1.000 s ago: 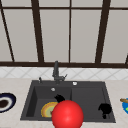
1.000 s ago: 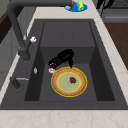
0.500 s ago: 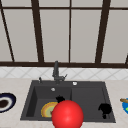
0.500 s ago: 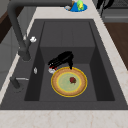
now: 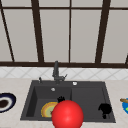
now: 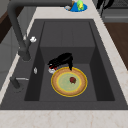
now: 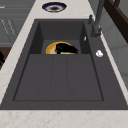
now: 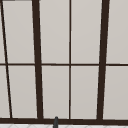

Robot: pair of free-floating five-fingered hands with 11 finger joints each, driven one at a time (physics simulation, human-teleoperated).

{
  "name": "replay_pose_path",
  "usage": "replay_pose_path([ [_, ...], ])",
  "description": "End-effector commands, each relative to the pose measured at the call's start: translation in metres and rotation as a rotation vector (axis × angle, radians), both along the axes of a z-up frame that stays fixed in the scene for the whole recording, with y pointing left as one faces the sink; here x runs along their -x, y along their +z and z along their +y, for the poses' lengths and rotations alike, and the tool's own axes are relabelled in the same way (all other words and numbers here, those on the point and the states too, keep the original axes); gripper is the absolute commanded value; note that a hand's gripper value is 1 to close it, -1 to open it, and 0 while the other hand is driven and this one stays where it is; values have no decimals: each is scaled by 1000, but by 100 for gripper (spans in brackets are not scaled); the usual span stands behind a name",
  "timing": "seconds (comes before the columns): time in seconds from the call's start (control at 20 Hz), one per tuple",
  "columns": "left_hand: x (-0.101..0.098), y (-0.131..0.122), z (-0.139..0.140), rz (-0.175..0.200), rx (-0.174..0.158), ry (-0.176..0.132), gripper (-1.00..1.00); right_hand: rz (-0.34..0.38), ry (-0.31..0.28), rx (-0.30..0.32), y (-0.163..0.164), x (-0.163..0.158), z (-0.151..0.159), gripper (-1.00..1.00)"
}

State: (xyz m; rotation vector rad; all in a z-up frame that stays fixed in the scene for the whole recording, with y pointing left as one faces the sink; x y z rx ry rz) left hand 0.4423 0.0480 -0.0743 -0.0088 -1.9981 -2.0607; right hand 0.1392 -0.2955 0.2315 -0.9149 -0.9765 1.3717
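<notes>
Front view: dark sink (image 5: 110,117) set in a pale speckled counter (image 5: 15,85), faucet (image 5: 56,71) at the rear, tall window (image 5: 70,32) with dark bars behind it. Deep basin to the left, shallow ribbed drainer to the right. On the counter, a dark-rimmed bowl (image 5: 6,101) at far left and a blue dish (image 5: 125,105) at far right. A red ball (image 5: 67,114) sits at the front edge, covering part of the basin.

Item: yellow plate (image 6: 69,81), round, no long axis, lying flat on the basin floor and facing up; a small dark red bit rests near its middle. Orange rim, greenish centre.

Left hand (image 6: 61,60): low in the basin at the plate's rear edge, lying level with its length across the basin; one finger or the thumb dips to the plate rim, and whether it grips cannot be told. A small pale object sits just under the hand.

Right hand (image 5: 105,109): in the air over the drainer's front right corner, fingers hanging down, holding nothing.
</notes>
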Motion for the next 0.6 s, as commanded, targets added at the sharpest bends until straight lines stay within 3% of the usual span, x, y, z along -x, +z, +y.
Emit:
replay_pose_path([
  [0.0, 0, -8, 0, 0, 0, -125, -100, 0, 0, 0, 0, 0, 0, 0],
  [0.1, 1, -5, 0, 9, 3, -144, -100, 0, 0, 0, 0, 0, 0, 0],
  [0.15, 2, -3, 1, 31, 5, -153, -100, 0, 0, 0, 0, 0, 0, 0],
  [0.2, 0, -1, 6, 80, 4, -131, -100, 0, 0, 0, 0, 0, 0, 0],
  [0.25, 0, 0, 7, 111, 8, -128, -100, 0, 0, 0, 0, 0, 0, 0],
  [0.3, 0, 1, 7, 124, 11, -126, -100, 0, 0, 0, 0, 0, 0, 0],
  [0.55, 4, 4, 6, 137, -1, -151, -100, 0, 0, 0, 0, 0, 0, 0],
])
